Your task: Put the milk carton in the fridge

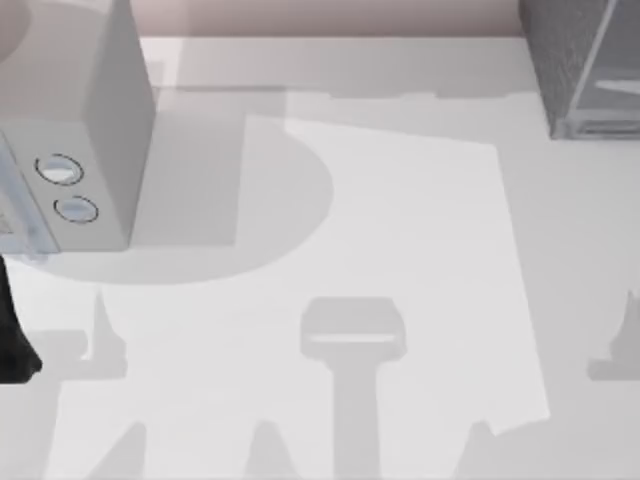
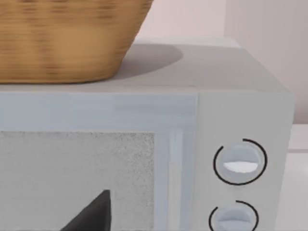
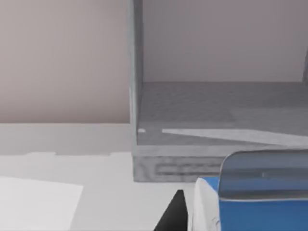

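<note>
Left jaws (image 2: 94, 214): parked at the worktop's left edge, facing the microwave front. I cannot tell whether they are apart or together.
Left arm (image 1: 12, 335): a dark shape at the left border of the top view, just in front of the microwave.
Microwave (image 1: 75, 150): pale grey box with two round dials, at the left. It is not my target.
Basket (image 2: 62, 38): woven, and it sits on the microwave's top.
Worktop (image 1: 400, 250): bare and pale between the two appliances.
Right jaws (image 3: 192, 216): I judge them clamped on the milk carton. One dark tip lies right against its white edge, and the other side is hidden.
Milk carton (image 3: 260, 202): blue and white, close under my right wrist camera. It is in front of the fridge opening and not yet inside.
Fridge (image 1: 585, 70): dark speckled cabinet at the far right corner. From my right wrist its compartment faces me, open.
Fridge sill (image 3: 163, 166): the front lip, which sits between the carton and the compartment floor.
Risk, height: the carton looks low against that lip. Pushing straight in could catch its base and twist it in my grip.
Risk, side: the fridge's near wall (image 3: 134, 86) stands close to my line, so drifting toward it would knock the carton.
Risk, release: letting go before the carton clears the lip would leave it tipping out.
</note>
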